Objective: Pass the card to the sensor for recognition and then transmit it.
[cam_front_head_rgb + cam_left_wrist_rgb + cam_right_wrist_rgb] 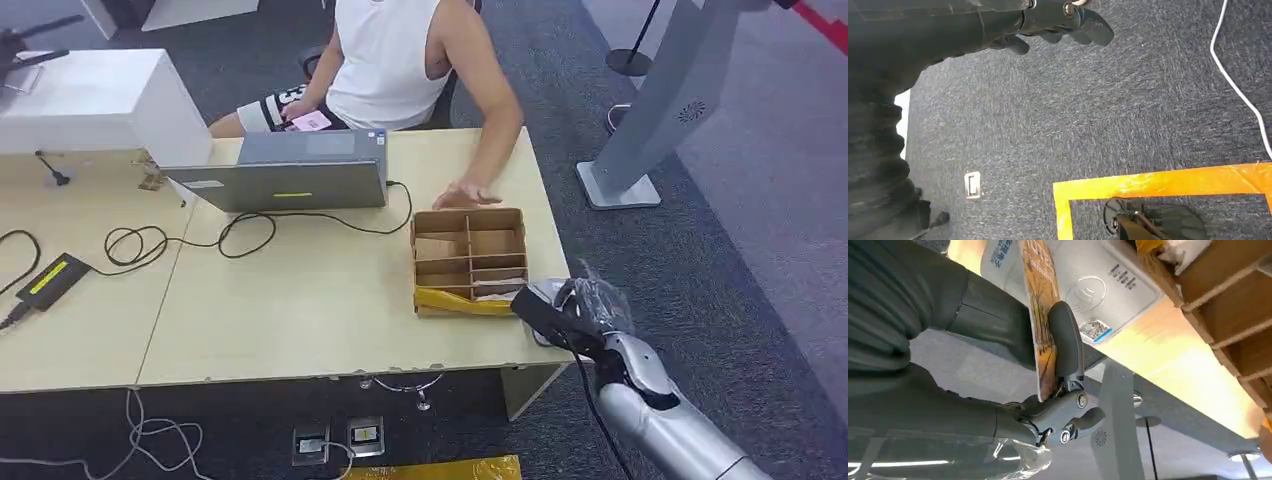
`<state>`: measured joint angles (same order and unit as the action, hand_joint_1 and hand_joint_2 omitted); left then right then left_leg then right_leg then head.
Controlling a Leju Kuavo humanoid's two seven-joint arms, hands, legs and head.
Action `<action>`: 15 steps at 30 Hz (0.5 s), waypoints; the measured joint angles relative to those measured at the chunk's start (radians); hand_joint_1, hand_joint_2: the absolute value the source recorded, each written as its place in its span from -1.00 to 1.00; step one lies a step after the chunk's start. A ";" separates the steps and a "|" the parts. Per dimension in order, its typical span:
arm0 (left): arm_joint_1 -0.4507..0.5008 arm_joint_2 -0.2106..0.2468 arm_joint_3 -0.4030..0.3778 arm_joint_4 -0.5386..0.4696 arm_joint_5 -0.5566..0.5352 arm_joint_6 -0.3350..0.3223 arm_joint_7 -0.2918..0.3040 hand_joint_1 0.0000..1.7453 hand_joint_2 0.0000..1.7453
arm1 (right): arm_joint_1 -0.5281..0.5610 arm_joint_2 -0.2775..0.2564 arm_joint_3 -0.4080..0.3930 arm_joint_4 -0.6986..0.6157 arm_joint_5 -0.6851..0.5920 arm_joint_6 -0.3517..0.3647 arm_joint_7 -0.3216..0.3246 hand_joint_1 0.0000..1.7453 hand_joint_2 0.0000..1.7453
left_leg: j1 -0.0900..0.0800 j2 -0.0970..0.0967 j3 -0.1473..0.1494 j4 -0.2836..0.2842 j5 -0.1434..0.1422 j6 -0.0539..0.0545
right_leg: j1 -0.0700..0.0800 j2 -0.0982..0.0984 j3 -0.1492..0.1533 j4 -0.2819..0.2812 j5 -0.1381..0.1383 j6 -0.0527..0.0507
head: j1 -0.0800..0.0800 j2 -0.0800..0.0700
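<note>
My right hand (578, 312) hovers at the table's front right corner, just right of the cardboard divider box (468, 262). In the right wrist view that hand (998, 335) pinches a card (1040, 310) with an orange picture between the thumb (1066, 340) and fingers. The card stands edge-on, close over the white sensor (1103, 285), which lies flat on the table beside the box (1233, 290). A sliver of the sensor (541, 292) shows beside the hand in the head view. My left hand (1058, 22) hangs over the carpet with nothing in it.
A person sits at the far side, one hand (463, 195) resting on the table just behind the box. A laptop (290, 172), cables (150, 243) and a black adapter (50, 280) lie to the left. A white stand base (622, 185) sits on the floor at right.
</note>
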<state>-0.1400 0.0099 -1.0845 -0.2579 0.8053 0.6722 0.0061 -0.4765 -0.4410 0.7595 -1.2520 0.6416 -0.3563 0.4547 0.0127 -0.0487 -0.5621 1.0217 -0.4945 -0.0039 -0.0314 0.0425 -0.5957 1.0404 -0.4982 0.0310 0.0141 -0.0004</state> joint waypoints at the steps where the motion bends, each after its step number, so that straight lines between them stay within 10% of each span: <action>1: 0.000 0.000 0.000 0.000 0.000 0.000 0.001 -1.00 1.00 | 0.000 0.002 0.001 0.003 0.000 0.000 0.000 1.00 1.00 | 0.000 0.000 0.000 0.000 0.000 0.000 | 0.000 0.000 0.000 0.000 0.000 0.000 | 0.000 0.000; 15: 0.000 0.000 -0.001 0.000 -0.003 -0.002 0.011 -1.00 1.00 | -0.001 0.013 0.008 0.018 0.000 0.000 0.000 1.00 1.00 | 0.000 0.000 0.002 0.000 0.000 0.000 | 0.000 0.000 0.002 0.000 0.000 0.000 | 0.000 0.000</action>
<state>-0.1402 0.0095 -1.0857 -0.2579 0.8019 0.6699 0.0176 -0.4779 -0.4276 0.7671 -1.2337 0.6420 -0.3563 0.4547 0.0127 -0.0484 -0.5599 1.0217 -0.4945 -0.0040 -0.0311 0.0427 -0.5940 1.0404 -0.4982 0.0310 0.0141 -0.0004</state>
